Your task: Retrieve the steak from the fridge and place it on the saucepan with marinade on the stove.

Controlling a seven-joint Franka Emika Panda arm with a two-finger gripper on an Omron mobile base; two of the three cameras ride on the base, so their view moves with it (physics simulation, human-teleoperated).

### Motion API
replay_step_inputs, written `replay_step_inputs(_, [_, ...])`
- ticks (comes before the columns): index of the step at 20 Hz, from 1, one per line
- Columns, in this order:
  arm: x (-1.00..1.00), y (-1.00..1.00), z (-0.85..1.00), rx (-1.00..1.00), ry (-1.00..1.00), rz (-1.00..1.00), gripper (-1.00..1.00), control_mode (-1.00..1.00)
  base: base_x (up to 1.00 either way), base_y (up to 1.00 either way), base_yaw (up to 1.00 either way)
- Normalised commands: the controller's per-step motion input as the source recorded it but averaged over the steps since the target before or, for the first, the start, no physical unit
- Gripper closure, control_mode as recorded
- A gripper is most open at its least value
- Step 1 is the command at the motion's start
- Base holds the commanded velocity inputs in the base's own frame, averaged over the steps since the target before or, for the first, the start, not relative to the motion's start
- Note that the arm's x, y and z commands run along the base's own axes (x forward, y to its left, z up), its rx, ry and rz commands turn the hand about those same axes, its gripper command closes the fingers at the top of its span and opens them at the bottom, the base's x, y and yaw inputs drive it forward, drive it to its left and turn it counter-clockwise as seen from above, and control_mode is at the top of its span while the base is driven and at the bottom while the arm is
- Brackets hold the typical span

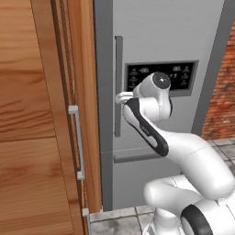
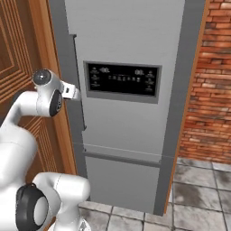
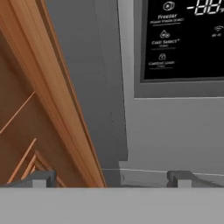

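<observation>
Against the closed fridge (image 1: 160, 41), seen from the left base view, we find the claw (image 1: 121, 97) reaching the long vertical handle (image 1: 118, 69) at about mid-height, level with the black dispenser panel (image 1: 160, 75). A wooden cabinet (image 1: 41, 114) stands just beside the fridge on the left.

From the right base view, we see the claw (image 2: 74, 94) against the same handle (image 2: 76, 81), the arm folded close to the cabinet (image 2: 22, 54). The door is shut, so we judge that the steak lies hidden inside.

Along the hand view, we see two fingertips (image 3: 41, 178) set wide apart, one before the cabinet (image 3: 26, 131) and the other before the door face, with the handle (image 3: 109, 87) between them. The claw thus stands spread, gripping nothing.

We judge the main risk to be a poor closure: if the fingers shut off-centre, they may slip from the narrow handle as the door is pulled, or one finger may strike the cabinet edge.
</observation>
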Motion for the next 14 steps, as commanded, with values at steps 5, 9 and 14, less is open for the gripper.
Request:
replay_step_inputs(5, [0.49,0.0,0.0,0.0,0.0,0.0,-1.0,-1.0,0.0,0.0,0.0])
replay_step_inputs(9, [0.53,0.0,-0.03,0.0,0.0,0.0,-1.0,-1.0,0.0,0.0,0.0])
replay_step_inputs(14, [0.58,0.0,-0.1,-0.01,0.0,0.0,-1.0,-1.0,0.0,0.0,0.0])
